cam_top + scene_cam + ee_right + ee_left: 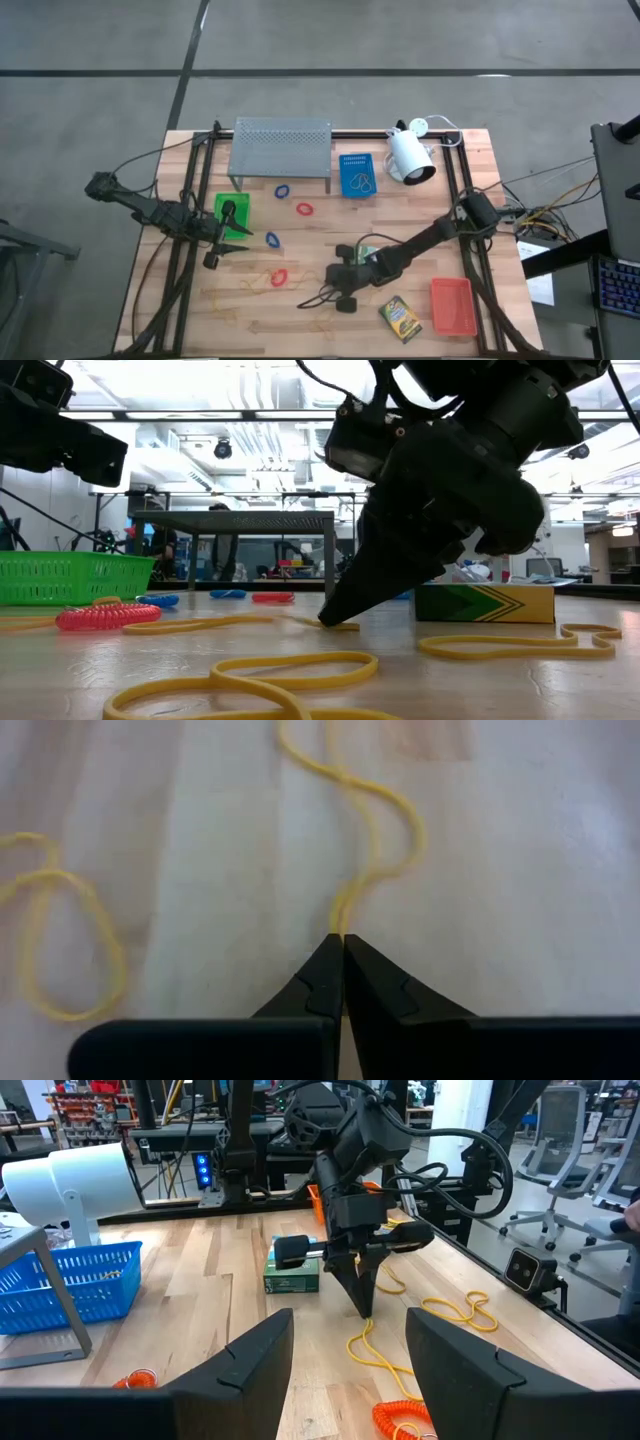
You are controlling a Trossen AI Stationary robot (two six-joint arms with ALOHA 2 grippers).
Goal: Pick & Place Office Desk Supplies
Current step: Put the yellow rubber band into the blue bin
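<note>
Wooden table strewn with supplies; grey shelf and white lamp along the far edge; blue tray between them, green tray at the left, red-orange tray near right; card box just beside it. Left gripper parked by the green tray, fingers spread, holding nothing. Right gripper tip-down at table centre, fingers pressed together on a tan rubber band lying flat on the wood. Best lifted slowly and straight up; worth confirming the band rises with the tips before carrying toward a tray; thin rubber likely to slip free.
</note>
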